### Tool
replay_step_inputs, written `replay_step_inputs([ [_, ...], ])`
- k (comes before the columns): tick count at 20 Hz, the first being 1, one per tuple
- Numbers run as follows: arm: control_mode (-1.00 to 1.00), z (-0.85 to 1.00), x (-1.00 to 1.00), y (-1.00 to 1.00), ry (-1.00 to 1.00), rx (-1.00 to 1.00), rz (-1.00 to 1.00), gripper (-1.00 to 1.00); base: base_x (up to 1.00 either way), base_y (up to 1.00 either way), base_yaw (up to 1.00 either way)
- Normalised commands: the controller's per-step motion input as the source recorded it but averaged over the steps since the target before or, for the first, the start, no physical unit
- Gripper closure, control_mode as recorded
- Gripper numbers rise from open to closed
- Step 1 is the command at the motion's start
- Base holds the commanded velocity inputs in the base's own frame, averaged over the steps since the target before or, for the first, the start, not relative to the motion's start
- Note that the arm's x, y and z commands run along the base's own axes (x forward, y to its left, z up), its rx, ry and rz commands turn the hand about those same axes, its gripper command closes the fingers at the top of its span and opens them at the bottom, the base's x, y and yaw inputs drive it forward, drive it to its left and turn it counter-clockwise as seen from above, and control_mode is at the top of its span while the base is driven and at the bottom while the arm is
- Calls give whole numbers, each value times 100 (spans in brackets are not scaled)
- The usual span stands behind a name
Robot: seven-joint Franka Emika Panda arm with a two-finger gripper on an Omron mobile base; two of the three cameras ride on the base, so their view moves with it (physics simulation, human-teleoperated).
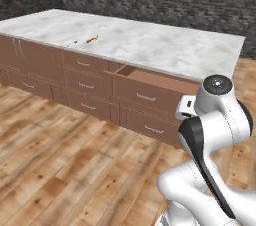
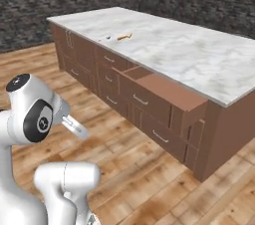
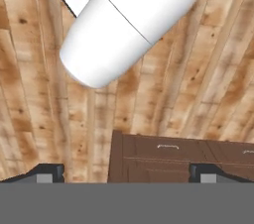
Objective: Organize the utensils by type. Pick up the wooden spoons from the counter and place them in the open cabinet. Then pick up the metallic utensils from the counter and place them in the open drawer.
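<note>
- The island's marble surface (image 1: 150, 45) is the landmark; white with grey veins, it sits over brown wooden cupboard fronts, with a dark stone wall behind it
- On that surface, towards its far left end as seen from the left base view, lies a slim orange-brown utensil (image 1: 92, 39); just beside it is a small pale one (image 1: 74, 42); both are too small to make out in detail; the right base view shows the same orange-brown piece (image 2: 123, 36) near the front edge of the marble
- Just under the surface's front edge, the open drawer (image 1: 150, 82) juts out from the row of fronts; its reddish-brown box stands clear of the drawers beside it (image 2: 162, 87); what it holds I cannot tell
- The white arm stands on the plank floor (image 1: 60, 145) in front of the surface, well apart from the utensils
- In the hand view the gripper (image 3: 127, 173) points down at the floor planks and the cupboard fronts below the surface; its two dark fingertips (image 3: 47, 172) stand wide apart with nothing between them
</note>
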Motion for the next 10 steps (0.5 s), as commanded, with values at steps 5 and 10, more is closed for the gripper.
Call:
replay_step_inputs([
  [5, 100, 0, 0, 0, 0, 0, 0, -100, 65, 52, -31],
  [10, 100, 0, 0, 0, 0, 0, 0, -100, 56, 60, -33],
])
